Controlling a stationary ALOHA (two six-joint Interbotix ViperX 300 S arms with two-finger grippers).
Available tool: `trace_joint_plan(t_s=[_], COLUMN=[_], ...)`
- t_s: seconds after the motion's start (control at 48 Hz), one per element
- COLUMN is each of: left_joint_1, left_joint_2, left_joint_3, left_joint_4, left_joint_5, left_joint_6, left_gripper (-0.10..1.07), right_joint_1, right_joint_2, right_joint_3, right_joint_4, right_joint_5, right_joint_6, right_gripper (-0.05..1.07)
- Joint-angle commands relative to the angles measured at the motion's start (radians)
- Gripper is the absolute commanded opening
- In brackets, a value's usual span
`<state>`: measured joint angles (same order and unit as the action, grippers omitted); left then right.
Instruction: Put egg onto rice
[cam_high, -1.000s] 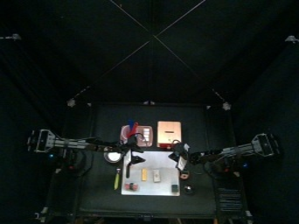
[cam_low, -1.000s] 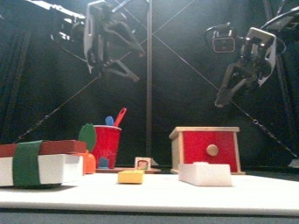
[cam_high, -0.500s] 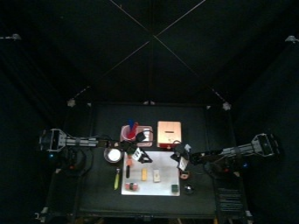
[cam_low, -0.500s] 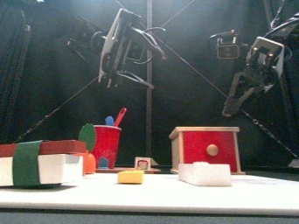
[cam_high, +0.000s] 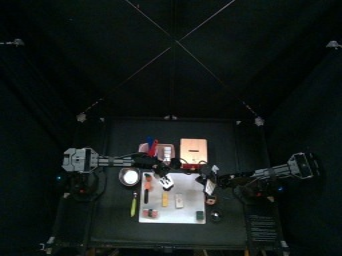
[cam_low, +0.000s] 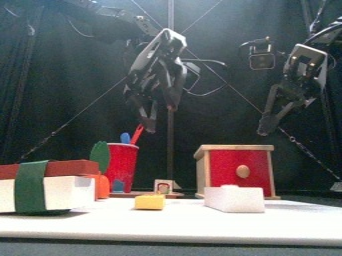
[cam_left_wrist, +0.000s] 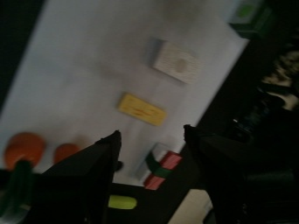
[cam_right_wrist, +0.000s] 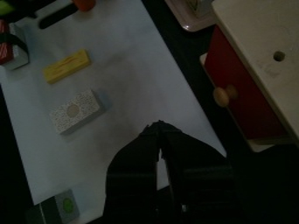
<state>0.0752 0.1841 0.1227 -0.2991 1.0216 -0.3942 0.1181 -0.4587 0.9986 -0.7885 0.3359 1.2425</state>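
Two arms hang above the desk (cam_high: 123, 225) in the top view. In the front view, the left end effector (cam_low: 150, 100) is spread, approaching; next it must descend onto the yellow egg block (cam_low: 150, 201), beside the white rice block (cam_low: 235, 198). Right wrist view: right end effector (cam_right_wrist: 160, 144) pressed together, empty.

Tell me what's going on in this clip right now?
Nothing is held yet. The left claw hangs open above the table, over the yellow egg block. The white rice block lies apart from it on the white mat, in front of the red box. The right claw hangs shut, high on the right side. The egg is not on the rice.
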Motion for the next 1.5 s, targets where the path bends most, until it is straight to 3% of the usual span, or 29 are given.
trace_joint_plan(t_s=[0.0, 0.25, 0.438, 0.583, 0.854, 1.146, 1.479], left_joint_1=[-0.052, -0.163, -0.215, -0.233, -0.278, -0.313, -0.311], left_joint_2=[-0.012, -0.02, -0.023, 0.008, 0.052, 0.083, 0.121], left_joint_3=[-0.015, 0.091, 0.132, 0.135, 0.13, 0.126, 0.112], left_joint_4=[0.137, 0.337, 0.477, 0.54, 0.552, 0.459, 0.462], left_joint_5=[-0.015, -0.124, -0.137, -0.181, -0.238, -0.244, -0.255], left_joint_6=[-0.132, -0.667, -0.957, -1.109, -1.22, -1.233, -1.232], left_gripper=[0.92, 0.92, 0.92, 0.92, 0.92, 0.92, 0.92], right_joint_1=[0.005, 0.002, -0.002, -0.003, 0.003, 0.002, 0.003], right_joint_2=[-0.015, -0.015, -0.012, -0.011, -0.009, -0.009, -0.009], right_joint_3=[-0.005, 0.012, 0.021, 0.021, 0.017, 0.023, 0.028], right_joint_4=[0.005, 0.02, 0.018, 0.018, 0.034, 0.038, 0.051], right_joint_5=[-0.003, -0.003, -0.003, -0.003, -0.008, -0.009, -0.008], right_joint_6=[0.003, 0.002, 0.006, 0.006, 0.009, 0.009, 0.009], right_gripper=[0.39, 0.39, 0.39, 0.39, 0.39, 0.39, 0.39])
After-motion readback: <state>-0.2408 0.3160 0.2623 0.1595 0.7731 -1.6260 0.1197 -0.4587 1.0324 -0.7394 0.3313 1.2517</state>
